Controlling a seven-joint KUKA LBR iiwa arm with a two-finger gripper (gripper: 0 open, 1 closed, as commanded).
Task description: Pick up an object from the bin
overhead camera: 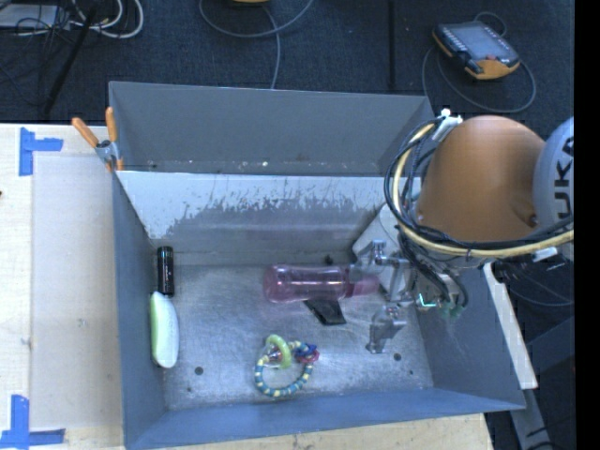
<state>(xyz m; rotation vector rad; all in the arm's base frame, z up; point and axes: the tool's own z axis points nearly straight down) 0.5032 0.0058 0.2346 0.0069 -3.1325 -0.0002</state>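
Lying flat, translucent pink tube (305, 283).

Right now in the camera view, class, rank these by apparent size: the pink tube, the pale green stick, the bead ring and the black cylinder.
1. pink tube, clearly the largest
2. pale green stick and bead ring: too alike to rank
3. black cylinder, the smallest

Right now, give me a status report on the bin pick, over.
Gripper open, at right side of bin. Straddling right end of pink translucent tube, not closed on it. Small black piece close beside tube, near the gripper.
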